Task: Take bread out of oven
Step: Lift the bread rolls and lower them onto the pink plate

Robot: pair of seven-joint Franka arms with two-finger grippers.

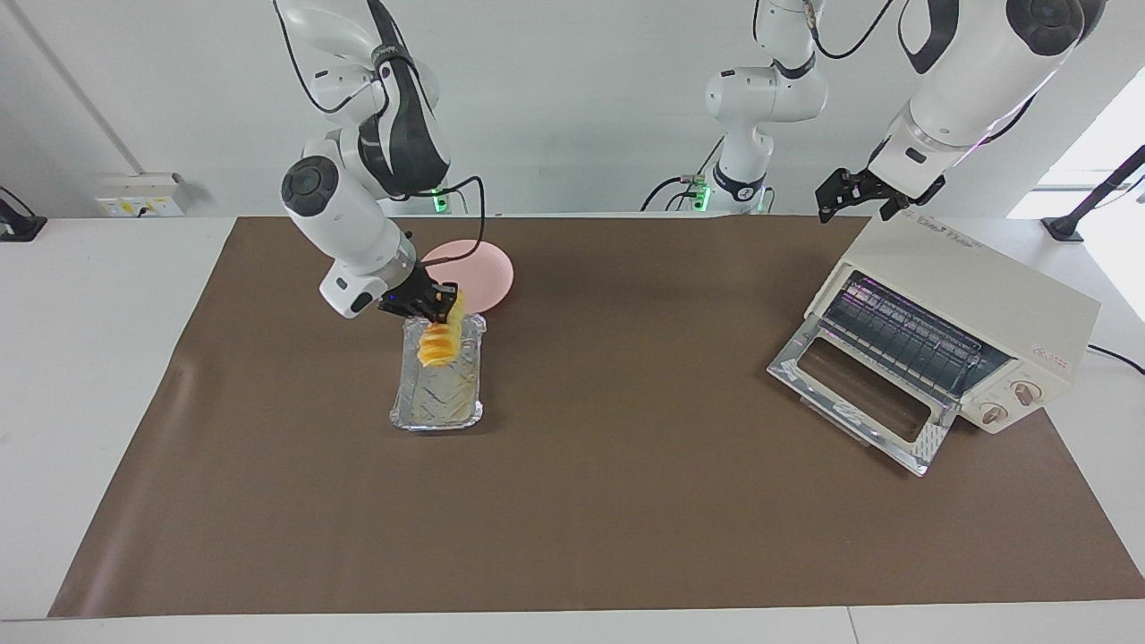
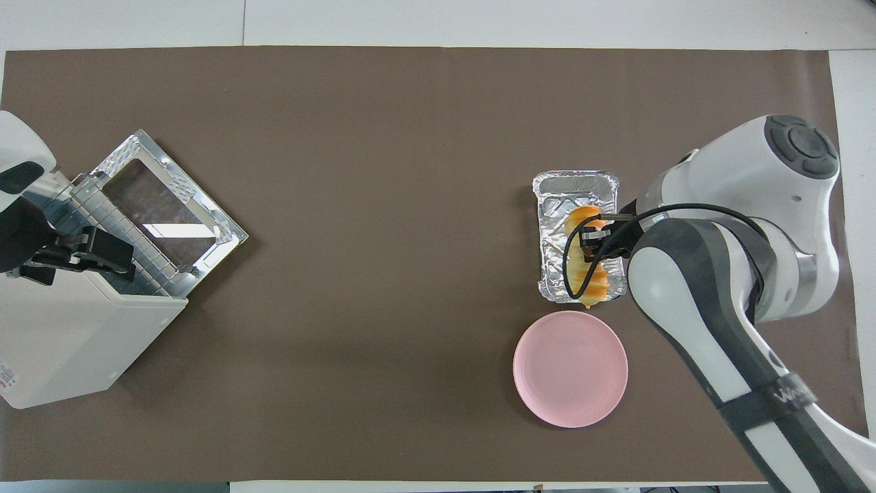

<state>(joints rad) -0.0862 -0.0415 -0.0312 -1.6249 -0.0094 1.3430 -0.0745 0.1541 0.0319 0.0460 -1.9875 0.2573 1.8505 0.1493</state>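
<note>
Brown-matted desk (image 1: pixel 626 501), oven (image 1: pixel 966 313) open at the left arm's end.
Right gripper (image 1: pixel 436 307) grasps the bread (image 1: pixel 440 342), tilted over the foil tray (image 1: pixel 438 398) beside the pink plate (image 1: pixel 487 268). Left gripper (image 1: pixel 850 192) waits over the oven; its fingers are open.

glossy white arms, dark grey joints, black cables

A foil tray (image 1: pixel 436 394) (image 2: pixel 558 205) lies on the brown mat (image 1: pixel 626 501) (image 2: pixel 383 137) toward the right arm's end of the table, set lengthwise away from the robots. A pink plate (image 1: pixel 487 273) (image 2: pixel 570 370) sits just beside it, nearer the robots' edge
</note>
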